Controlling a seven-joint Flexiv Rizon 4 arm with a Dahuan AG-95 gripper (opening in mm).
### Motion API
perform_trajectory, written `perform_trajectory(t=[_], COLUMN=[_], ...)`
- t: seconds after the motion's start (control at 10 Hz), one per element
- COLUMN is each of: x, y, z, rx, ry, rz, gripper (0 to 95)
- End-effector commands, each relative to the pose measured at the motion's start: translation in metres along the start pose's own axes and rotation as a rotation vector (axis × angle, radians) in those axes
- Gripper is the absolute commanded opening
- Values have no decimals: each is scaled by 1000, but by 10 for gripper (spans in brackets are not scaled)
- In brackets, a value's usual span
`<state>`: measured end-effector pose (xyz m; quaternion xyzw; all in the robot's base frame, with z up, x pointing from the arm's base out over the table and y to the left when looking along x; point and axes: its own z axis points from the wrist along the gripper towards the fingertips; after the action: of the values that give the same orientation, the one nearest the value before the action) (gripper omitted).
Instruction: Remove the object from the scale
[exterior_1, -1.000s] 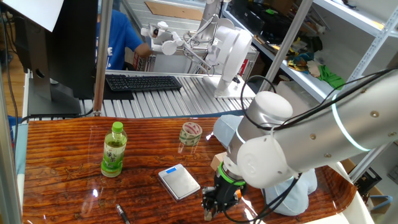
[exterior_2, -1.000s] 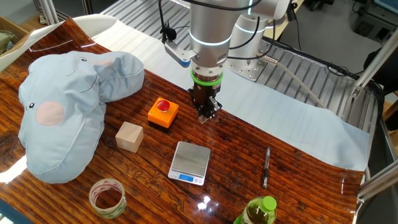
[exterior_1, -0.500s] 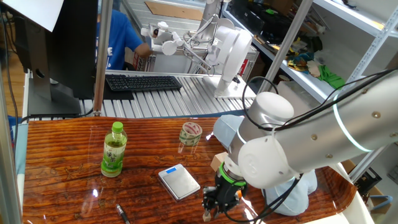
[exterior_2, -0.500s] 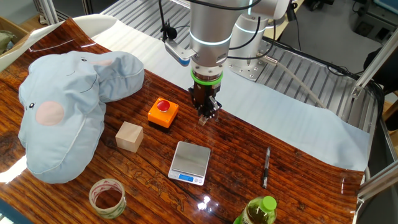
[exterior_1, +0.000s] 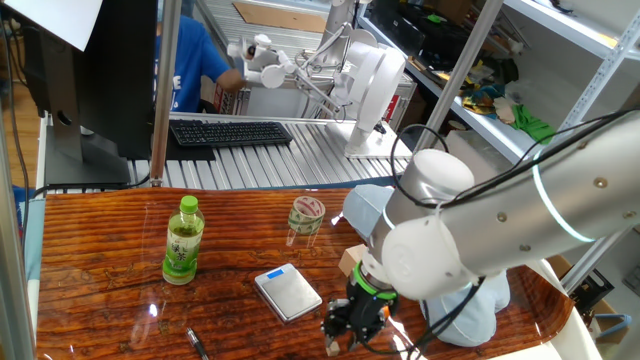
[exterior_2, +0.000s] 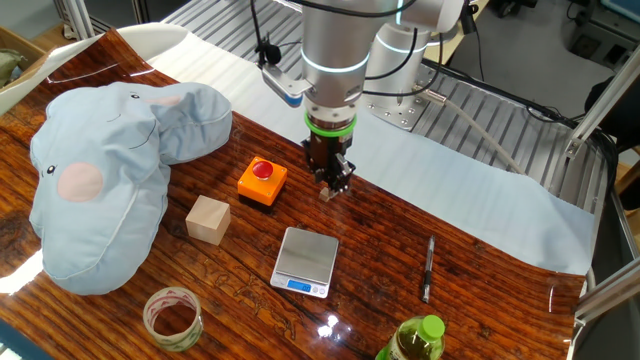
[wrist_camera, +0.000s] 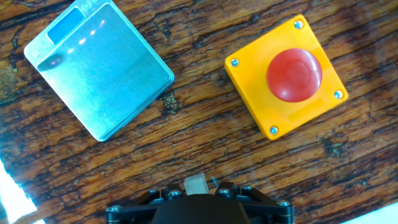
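The scale (exterior_2: 305, 260) is a flat silver plate with a blue display and nothing on it. It also shows in one fixed view (exterior_1: 287, 291) and in the hand view (wrist_camera: 99, 65). The object (exterior_2: 326, 194), a tiny tan block, rests on the wooden table beyond the scale, next to the orange box. My gripper (exterior_2: 331, 184) hangs just above it, jaws slightly apart. In the hand view the block (wrist_camera: 194, 184) shows at the bottom edge between the finger bases of the gripper (wrist_camera: 195, 189). In one fixed view the gripper (exterior_1: 340, 330) is low over the table.
An orange box with a red button (exterior_2: 263, 181) sits near the gripper and shows in the hand view (wrist_camera: 285, 76). A larger tan cube (exterior_2: 208, 219), a blue plush elephant (exterior_2: 100, 180), a tape roll (exterior_2: 172, 316), a pen (exterior_2: 428, 268) and a green bottle (exterior_1: 183, 240) stand around.
The gripper has opened a little. The tiny block, hidden at the fingertips before, now shows on the wood under them.
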<state>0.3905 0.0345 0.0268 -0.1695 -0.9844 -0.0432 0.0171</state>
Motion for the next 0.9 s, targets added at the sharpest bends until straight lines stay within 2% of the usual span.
perform_trajectory(t=[0.1, 0.3, 0.5, 0.6, 0.7, 0.8, 0.9], x=[3, 3, 2, 1, 2, 2, 3], y=[-2, -4, -7, -7, -10, -11, -15], z=[-19, -38, -65, -69, -75, -76, -82], rx=[23, 39, 51, 53, 75, 81, 98], ry=[48, 62, 95, 93, 88, 87, 103], rz=[-52, -46, -18, -5, 25, 27, 56], gripper=[0, 0, 0, 0, 0, 0, 0])
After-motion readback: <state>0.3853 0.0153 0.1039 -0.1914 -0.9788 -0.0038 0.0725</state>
